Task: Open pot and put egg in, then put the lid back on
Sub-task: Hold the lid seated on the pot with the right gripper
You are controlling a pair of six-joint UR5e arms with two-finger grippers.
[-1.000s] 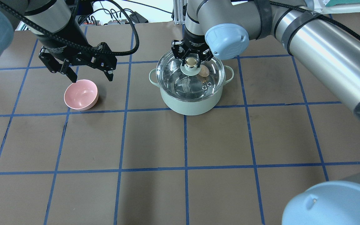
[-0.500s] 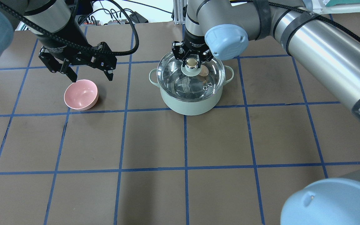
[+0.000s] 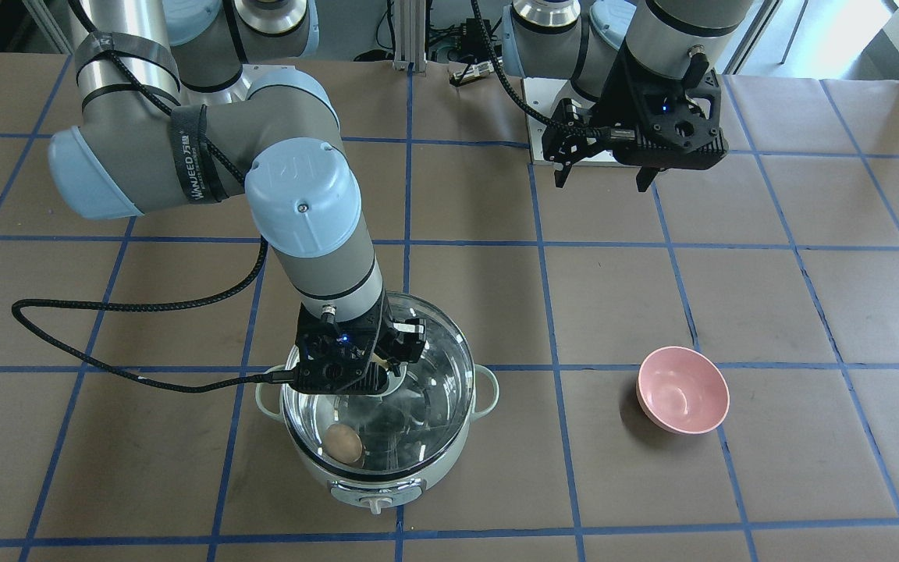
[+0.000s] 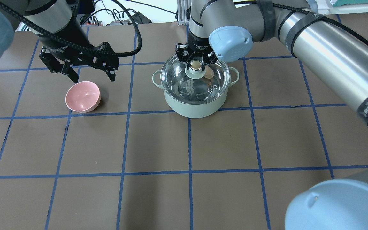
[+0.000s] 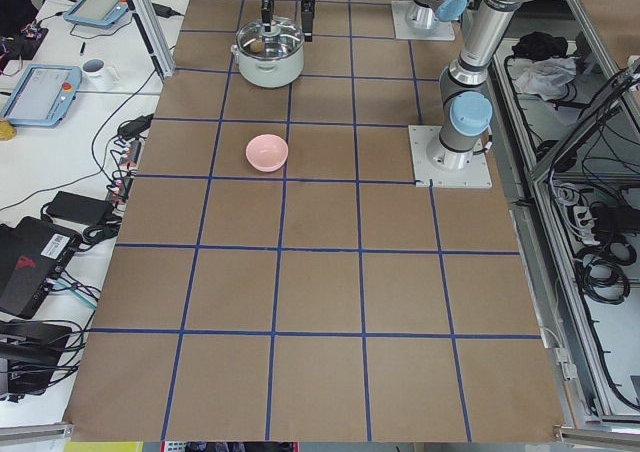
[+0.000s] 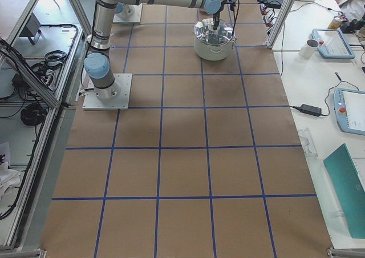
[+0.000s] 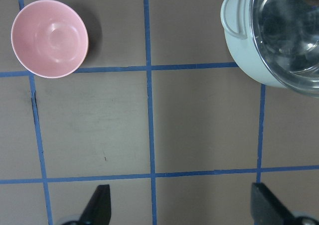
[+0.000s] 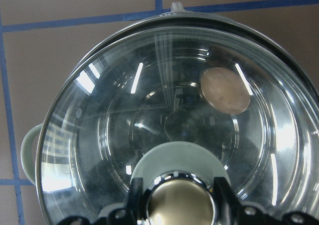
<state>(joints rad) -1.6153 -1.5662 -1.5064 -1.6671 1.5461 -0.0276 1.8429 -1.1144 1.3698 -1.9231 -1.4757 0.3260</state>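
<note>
The mint-green pot (image 4: pixel 193 108) stands at the table's far middle, and it also shows in the front view (image 3: pixel 387 476). The clear glass lid (image 4: pixel 184 80) sits on it. The tan egg (image 4: pixel 209 73) lies inside under the glass, seen also in the front view (image 3: pixel 342 445) and the right wrist view (image 8: pixel 225 89). My right gripper (image 4: pixel 196 61) is shut on the lid's gold-capped knob (image 8: pixel 179 202), with a finger on each side. My left gripper (image 4: pixel 93 79) hangs open and empty above the table, just behind the pink bowl.
A pink bowl (image 4: pixel 82 96) stands empty one grid square to the left of the pot, and it shows in the left wrist view (image 7: pixel 50 38). Brown paper with blue tape lines covers the table. Cables and a mounting plate lie at the far edge.
The lid and my right gripper have hardly moved at the pot's rim. My left gripper has hardly moved.
</note>
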